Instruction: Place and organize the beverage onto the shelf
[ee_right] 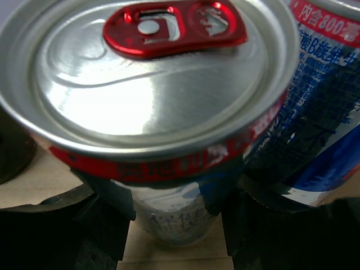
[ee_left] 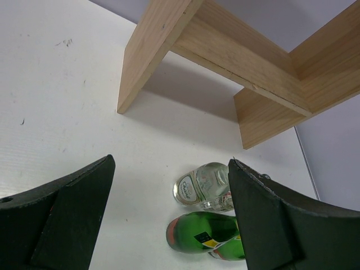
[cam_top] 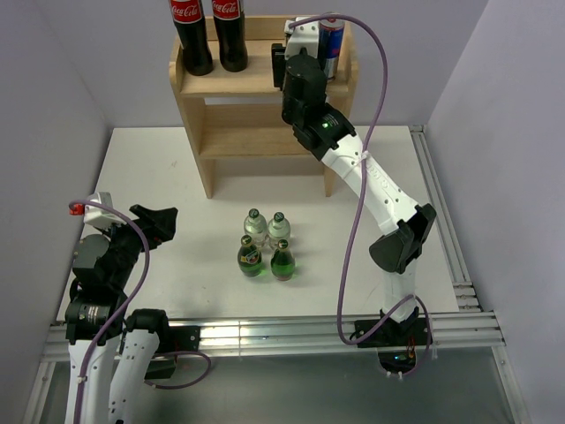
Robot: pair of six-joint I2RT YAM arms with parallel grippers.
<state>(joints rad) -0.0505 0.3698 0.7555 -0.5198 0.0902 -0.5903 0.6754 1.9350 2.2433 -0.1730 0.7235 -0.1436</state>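
**On the shelf's top tier, at its right end: one can gripped, four bottles waiting**

Up at the right end of the shelf (cam_top: 252, 81), the right fingers (ee_right: 104, 216) are closed narrow on a can (ee_right: 152, 112), one on each side of its body below the red-ringed lid. The can stands upright with bare wood showing beneath it. I cannot tell whether its base is resting on the tier. A second can (ee_right: 320, 101) stands just beside it, almost touching. That suggests the pair is being lined up side by side so like sits with like.

At the shelf's left end, two cola bottles (cam_top: 192, 35) take up the top tier, which would explain why the cans go to the right.

In front of the shelf, out on the desk (cam_top: 159, 168), the clear bottles (cam_top: 256, 226) and green bottles (cam_top: 251, 256) stand in a tight square, the clear pair nearer the shelf. None of them has been shelved yet.

Further from the shelf, off to its left front, the left fingers (ee_left: 62, 219) are spread wide and hold nothing. They point toward the bottle cluster, probably ready for the next pick.
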